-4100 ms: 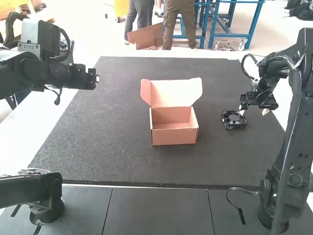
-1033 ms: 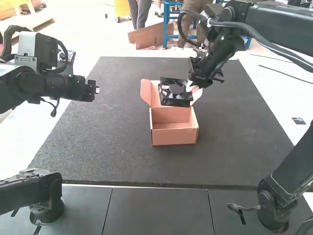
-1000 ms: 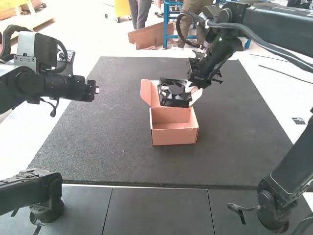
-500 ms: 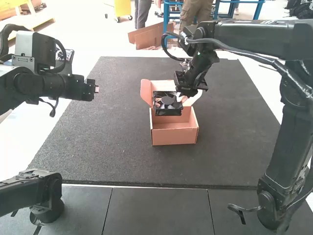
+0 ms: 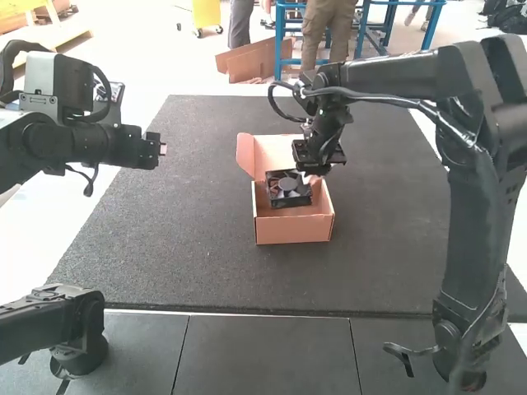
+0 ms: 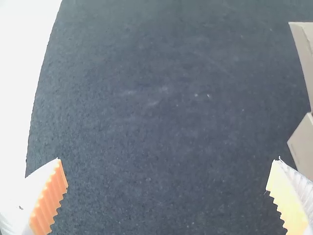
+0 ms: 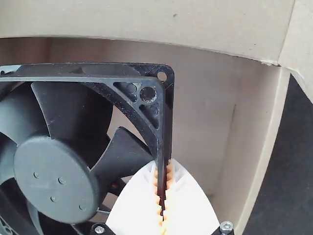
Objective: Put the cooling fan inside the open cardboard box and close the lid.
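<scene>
The cooling fan (image 7: 73,161) hangs tilted inside the open cardboard box (image 5: 294,224); how deep it sits I cannot tell. My right gripper (image 7: 163,205) pinches its frame edge. My left gripper (image 5: 158,149) gapes wide, empty, over the surface (image 6: 146,98).

The wrist views' edges cut off the cooling fan (image 7: 54,171) and the cardboard box (image 6: 304,54).

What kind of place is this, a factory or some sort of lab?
Probably a robot test bench rather than a factory line: a left arm and a right arm stand at a black mat, the right one holding a cooling fan in an open cardboard box.
</scene>
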